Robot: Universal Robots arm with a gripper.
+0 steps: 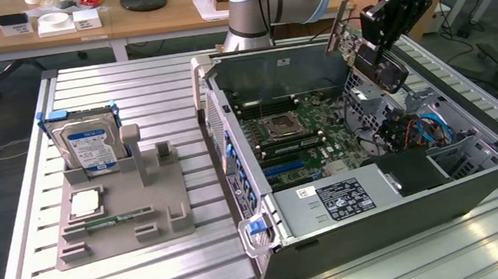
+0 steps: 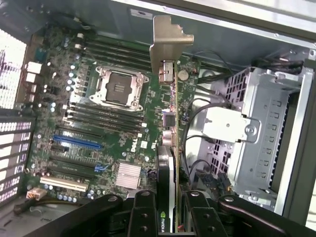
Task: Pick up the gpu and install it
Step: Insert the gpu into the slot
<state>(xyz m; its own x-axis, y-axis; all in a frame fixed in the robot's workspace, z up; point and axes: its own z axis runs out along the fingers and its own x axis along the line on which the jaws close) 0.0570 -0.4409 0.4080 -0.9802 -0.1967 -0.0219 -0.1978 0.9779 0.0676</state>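
The gpu (image 1: 378, 64) hangs tilted above the far right side of the open computer case (image 1: 400, 214) in the exterior view. Its silver end bracket points away from my gripper (image 1: 388, 29), which is shut on the card's other end. In the wrist view the gpu (image 2: 170, 143) is edge-on, its bracket (image 2: 167, 42) farthest from the camera, and my gripper (image 2: 169, 219) clamps it between two black fingers (image 2: 143, 215). The card floats above the green motherboard (image 2: 113, 123), apart from it and beside the empty processor socket (image 2: 118, 86). A blue expansion slot (image 2: 76, 143) lies open on the board.
A metal drive cage (image 2: 261, 133) and cables stand close beside the card inside the case. On the exterior view's left, a grey fixture (image 1: 147, 216) holds a hard drive (image 1: 92, 146) with a blue-white label, a processor (image 1: 85, 202) and a memory stick (image 1: 103, 224).
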